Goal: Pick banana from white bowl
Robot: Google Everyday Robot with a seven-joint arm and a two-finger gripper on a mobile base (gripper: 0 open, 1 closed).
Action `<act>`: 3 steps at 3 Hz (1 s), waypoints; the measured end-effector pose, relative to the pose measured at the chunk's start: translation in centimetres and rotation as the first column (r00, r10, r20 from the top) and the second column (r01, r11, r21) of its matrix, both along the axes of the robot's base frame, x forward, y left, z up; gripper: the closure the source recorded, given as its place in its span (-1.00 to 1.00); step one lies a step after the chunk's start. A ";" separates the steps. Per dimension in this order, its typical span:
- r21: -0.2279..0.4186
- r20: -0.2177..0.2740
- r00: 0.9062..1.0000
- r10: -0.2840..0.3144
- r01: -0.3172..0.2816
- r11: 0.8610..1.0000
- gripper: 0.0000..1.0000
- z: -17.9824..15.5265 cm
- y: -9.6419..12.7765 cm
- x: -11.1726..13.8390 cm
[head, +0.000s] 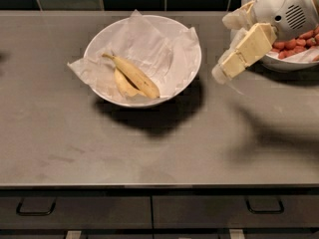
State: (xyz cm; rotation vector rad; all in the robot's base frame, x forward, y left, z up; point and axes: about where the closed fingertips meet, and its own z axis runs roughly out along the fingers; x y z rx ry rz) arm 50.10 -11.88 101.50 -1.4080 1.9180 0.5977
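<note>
The white bowl (182,39), lined with crinkled white paper, stands on the grey counter at centre back. In it lies the long slim speckled banana (134,76), with its dark stem tip pointing up-left. A shorter, stubbier banana (122,85) lies against its front-left side. My gripper (223,48) hangs above the counter just right of the bowl's rim, well above rim height. Its cream fingers (246,50) point down-left and stand apart with nothing between them.
A second white bowl with red strawberries (294,46) sits at the back right, partly hidden behind my gripper's wrist. A dark tiled wall runs along the back. The counter's front edge has drawers with handles (35,208) below it.
</note>
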 end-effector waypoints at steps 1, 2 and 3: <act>0.055 -0.006 0.998 0.065 -0.065 0.996 -1.00 0.4 3.7 0.9; 0.055 -0.006 0.998 0.065 -0.064 0.996 -1.00 0.4 3.7 0.9; 0.091 -0.019 0.997 0.074 -0.072 0.993 -1.00 -0.3 5.6 2.2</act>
